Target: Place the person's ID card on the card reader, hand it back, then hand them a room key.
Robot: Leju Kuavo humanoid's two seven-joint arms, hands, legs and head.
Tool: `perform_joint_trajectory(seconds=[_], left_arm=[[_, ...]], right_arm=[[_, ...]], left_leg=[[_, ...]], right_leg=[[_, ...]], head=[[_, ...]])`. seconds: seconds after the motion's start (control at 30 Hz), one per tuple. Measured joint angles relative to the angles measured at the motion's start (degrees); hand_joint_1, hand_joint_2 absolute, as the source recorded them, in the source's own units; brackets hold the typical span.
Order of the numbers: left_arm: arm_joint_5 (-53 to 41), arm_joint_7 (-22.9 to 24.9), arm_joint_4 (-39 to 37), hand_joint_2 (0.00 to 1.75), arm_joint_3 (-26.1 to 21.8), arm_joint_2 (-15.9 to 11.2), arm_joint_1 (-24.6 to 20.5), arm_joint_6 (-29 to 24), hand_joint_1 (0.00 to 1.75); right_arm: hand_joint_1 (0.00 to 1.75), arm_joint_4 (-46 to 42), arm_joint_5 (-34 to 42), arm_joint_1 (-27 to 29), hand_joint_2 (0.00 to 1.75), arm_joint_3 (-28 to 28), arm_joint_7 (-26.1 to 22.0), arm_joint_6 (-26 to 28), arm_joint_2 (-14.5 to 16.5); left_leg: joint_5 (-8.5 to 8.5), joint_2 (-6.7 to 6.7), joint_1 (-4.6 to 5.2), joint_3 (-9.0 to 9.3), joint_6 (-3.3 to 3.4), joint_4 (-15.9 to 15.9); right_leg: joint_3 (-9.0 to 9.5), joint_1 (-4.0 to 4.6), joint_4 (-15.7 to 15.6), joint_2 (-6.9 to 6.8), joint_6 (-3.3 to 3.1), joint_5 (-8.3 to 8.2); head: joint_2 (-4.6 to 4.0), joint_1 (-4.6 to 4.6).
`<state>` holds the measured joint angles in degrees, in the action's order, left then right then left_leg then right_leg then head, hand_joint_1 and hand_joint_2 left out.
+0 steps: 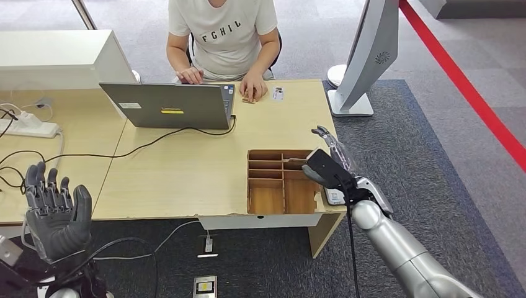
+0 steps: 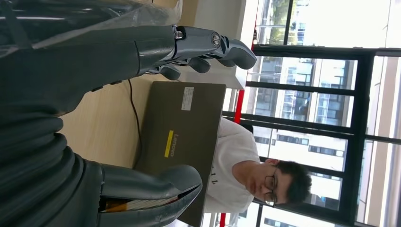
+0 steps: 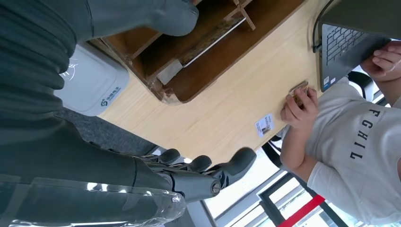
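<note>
Right hand (image 1: pixel 332 166) open, empty, above wooden organizer (image 1: pixel 280 181) on desk (image 1: pixel 180 167); left hand (image 1: pixel 54 211) open, empty; dark carpet (image 1: pixel 434 161) beneath.

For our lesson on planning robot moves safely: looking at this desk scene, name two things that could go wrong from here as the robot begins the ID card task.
1. The right robot hand hovers at the wooden organizer and over the white card reader at the table edge; a low sweep might knock either.
2. The small white card with a photo, the ID card, lies beside the person's hand across the table; reaching could bump the person or the laptop.
</note>
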<state>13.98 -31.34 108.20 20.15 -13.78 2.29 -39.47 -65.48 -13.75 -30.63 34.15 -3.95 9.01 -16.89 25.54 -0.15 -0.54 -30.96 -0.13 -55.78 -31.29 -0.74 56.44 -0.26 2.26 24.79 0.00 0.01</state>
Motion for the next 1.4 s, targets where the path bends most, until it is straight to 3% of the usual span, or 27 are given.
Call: perform_joint_trajectory(seconds=[0.33, 0.63, 1.0, 1.03, 1.13, 1.17, 1.27, 1.4], left_arm=[[-0.36, 0.48, 0.38, 1.75, -0.09, 0.27, 0.5, 0.0, 0.0], [0.51, -0.34, 0.38, 1.75, -0.09, 0.29, 0.5, 0.0, 0.0], [0.57, -0.37, 0.38, 1.75, -0.09, 0.29, 0.5, 0.0, 0.0], [0.56, -0.33, 0.38, 1.75, -0.09, 0.29, 0.49, 0.0, 0.0], [0.62, -0.2, 0.37, 1.75, -0.09, 0.29, 0.46, 0.0, 0.0], [0.65, -0.2, 0.36, 1.75, -0.09, 0.29, 0.45, 0.0, 0.0], [0.69, -0.15, 0.36, 1.75, -0.09, 0.29, 0.42, 0.0, 0.0], [0.77, -0.04, 0.36, 1.75, -0.09, 0.29, 0.38, 0.0, 0.0]], right_arm=[[0.4, 2.35, -0.27, -0.14, 1.75, 1.2, -0.09, 0.23, 0.4], [0.27, 4.0, -0.33, -0.75, 1.75, 1.96, -0.51, 0.21, 1.09], [0.33, 4.89, -0.34, -1.24, 1.75, 2.19, -0.74, 0.4, 1.57], [0.54, 5.13, -0.29, -1.46, 1.75, 2.26, -0.92, 0.5, 1.66], [1.46, 6.86, 0.03, -2.77, 1.75, 2.65, -1.76, 0.86, 2.28], [1.59, 7.35, 0.09, -3.03, 1.75, 2.75, -1.88, 0.93, 2.48], [1.71, 8.06, 0.11, -3.14, 1.75, 2.9, -1.91, 1.06, 2.76], [1.75, 8.82, 0.15, -3.13, 1.75, 2.98, -1.91, 1.31, 2.9]], left_leg=[[0.0, 0.0, 0.0, 0.0, 0.0, 0.0], [0.0, 0.0, 0.0, 0.0, 0.0, 0.0], [0.0, 0.0, 0.0, 0.0, 0.0, 0.0], [0.0, 0.0, 0.0, 0.0, 0.0, 0.0], [0.0, 0.0, 0.0, 0.01, 0.0, 0.0], [0.0, 0.0, 0.0, 0.01, 0.0, 0.0], [0.0, 0.0, 0.0, 0.0, 0.0, 0.0], [0.0, 0.0, 0.0, 0.0, 0.0, 0.0]], right_leg=[[0.0, 0.0, 0.0, 0.0, 0.0, 0.0], [0.0, 0.0, 0.0, 0.0, 0.0, 0.0], [0.0, 0.0, 0.0, 0.0, 0.0, 0.0], [0.0, 0.0, 0.0, 0.0, 0.0, 0.0], [-0.01, 0.0, 0.0, 0.0, 0.0, 0.0], [-0.01, 0.0, 0.0, 0.0, 0.0, 0.0], [-0.01, 0.0, 0.0, 0.0, 0.0, 0.0], [-0.01, 0.0, 0.0, 0.0, 0.0, 0.0]], head=[[0.0, 0.01], [0.0, -0.01], [0.0, 0.01], [0.0, 0.01], [0.0, 0.0], [0.0, 0.0], [0.0, 0.0], [0.0, 0.0]])
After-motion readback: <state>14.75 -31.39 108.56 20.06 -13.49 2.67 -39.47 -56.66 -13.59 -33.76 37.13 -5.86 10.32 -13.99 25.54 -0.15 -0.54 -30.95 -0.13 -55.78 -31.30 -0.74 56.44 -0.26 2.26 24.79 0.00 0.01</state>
